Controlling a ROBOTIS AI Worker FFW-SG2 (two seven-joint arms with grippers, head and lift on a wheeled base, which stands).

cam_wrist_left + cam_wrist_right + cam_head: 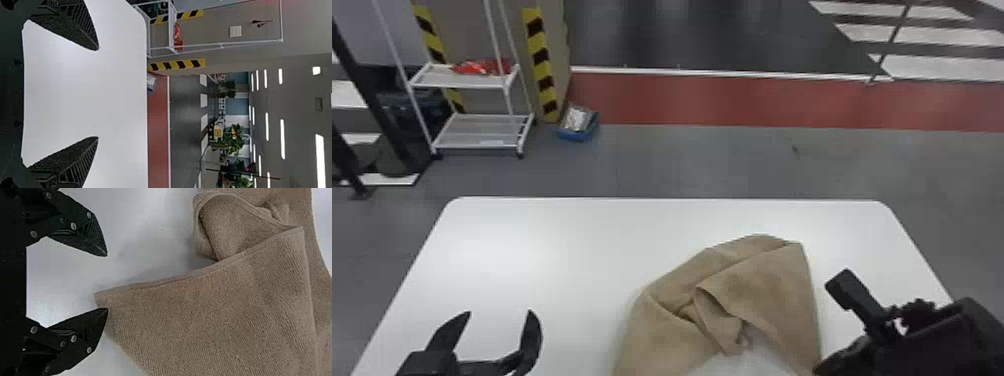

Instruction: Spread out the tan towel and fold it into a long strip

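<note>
The tan towel [762, 280] lies rumpled on the right half of the white table, with overlapping folds and a tucked flap near its middle. My left gripper [499, 325] is over the table well to the left of the towel, open with nothing in it; in the left wrist view the same gripper [98, 94] has its fingers wide apart. My right gripper [822, 327] is at the towel's right side. In the right wrist view that gripper [107, 282] stands open, one fingertip by a corner of the towel [219, 317].
The white table [557, 250] has rounded far corners. Beyond it on the floor stand a white rack [482, 145] and a blue box [577, 125] beside a pillar with yellow and black stripes.
</note>
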